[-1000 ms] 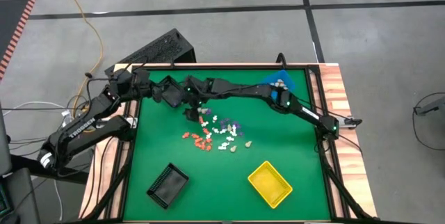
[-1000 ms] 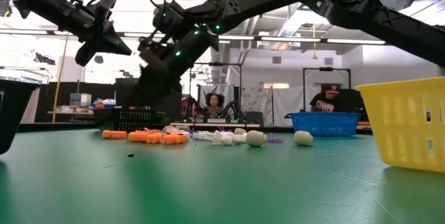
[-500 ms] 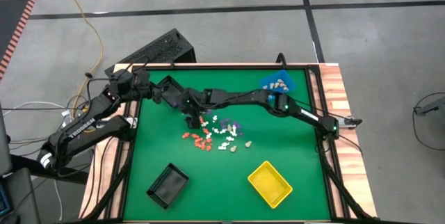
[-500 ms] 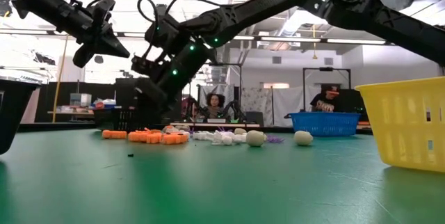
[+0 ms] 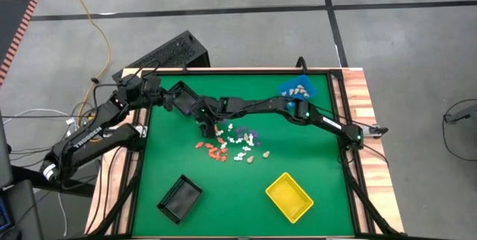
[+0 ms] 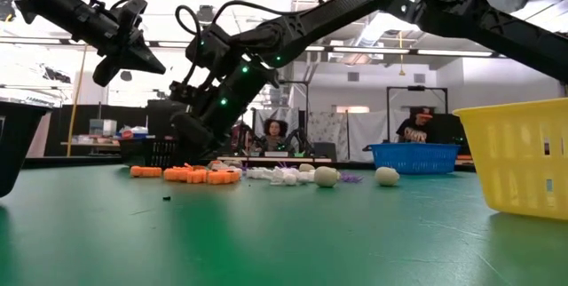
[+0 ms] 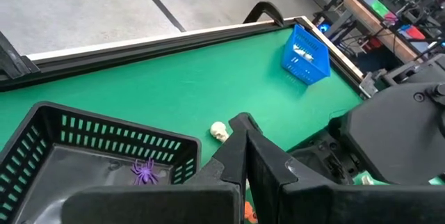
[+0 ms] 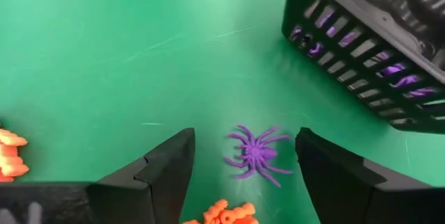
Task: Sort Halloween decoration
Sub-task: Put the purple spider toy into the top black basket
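Green table (image 5: pixel 313 150) holds scattered Halloween decoration (image 5: pixel 231 143); concrete floor (image 5: pixel 223 1) surrounds.

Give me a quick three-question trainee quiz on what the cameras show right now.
1. True or false: the right tool is open, with the purple spider lying on the green table between its fingers.
2. Which bin holds a purple spider in the left wrist view? A) black bin B) blue bin C) yellow bin
3. Fill in: the left tool hangs above the black bin with its fingers ____.

Key:
1. True; it is not yet gripped.
2. A.
3. Shut, holding nothing.
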Robot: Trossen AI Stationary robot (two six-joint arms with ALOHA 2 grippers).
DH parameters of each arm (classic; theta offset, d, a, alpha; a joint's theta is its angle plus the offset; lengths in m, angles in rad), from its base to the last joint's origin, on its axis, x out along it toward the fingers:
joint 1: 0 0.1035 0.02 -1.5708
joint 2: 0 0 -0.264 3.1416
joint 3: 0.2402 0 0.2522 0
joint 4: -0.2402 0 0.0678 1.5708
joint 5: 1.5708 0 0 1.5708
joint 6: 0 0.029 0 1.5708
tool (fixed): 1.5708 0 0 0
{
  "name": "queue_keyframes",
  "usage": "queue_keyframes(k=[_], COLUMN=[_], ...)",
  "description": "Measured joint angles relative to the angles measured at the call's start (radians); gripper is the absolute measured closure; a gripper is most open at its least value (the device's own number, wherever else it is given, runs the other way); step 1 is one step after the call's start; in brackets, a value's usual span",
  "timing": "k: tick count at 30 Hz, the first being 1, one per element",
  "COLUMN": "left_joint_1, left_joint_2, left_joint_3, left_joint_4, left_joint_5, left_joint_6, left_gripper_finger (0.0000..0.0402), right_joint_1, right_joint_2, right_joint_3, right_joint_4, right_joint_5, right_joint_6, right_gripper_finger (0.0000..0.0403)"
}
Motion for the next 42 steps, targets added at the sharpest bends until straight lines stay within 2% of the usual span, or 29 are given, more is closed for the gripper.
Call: queue_keyframes(k=[5,16,23,27,34,38,42], left_joint_1=[0.000,0.000,0.000,0.000,0.000,0.000,0.000], left_joint_2=[0.000,0.000,0.000,0.000,0.000,0.000,0.000], left_joint_3=[0.000,0.000,0.000,0.000,0.000,0.000,0.000], left_joint_4=[0.000,0.000,-0.018,-0.019,-0.019,-0.018,-0.017], left_joint_5=[0.000,-0.001,-0.001,-0.001,-0.001,-0.001,-0.001], left_joint_6=[0.000,0.000,0.000,0.000,0.000,0.000,0.000], left_gripper_finger=[0.0401,0.0401,0.0401,0.0401,0.0401,0.0401,0.0401], right_joint_1=[0.000,0.011,0.017,0.019,0.022,0.024,0.012], right_joint_2=[0.000,0.000,0.000,-0.002,-0.002,-0.050,-0.066], right_joint_3=[0.000,0.000,0.000,0.013,0.163,0.150,0.168], right_joint_4=[-0.005,-0.004,-0.002,-0.019,-0.095,-0.035,0.007], right_joint_5=[0.007,0.015,0.018,0.002,-0.002,0.000,0.000], right_joint_6=[0.031,0.028,0.028,0.028,0.024,-0.022,-0.030], right_gripper_finger=[0.0181,0.0328,0.0381,0.0387,0.0376,0.0385,0.0377])
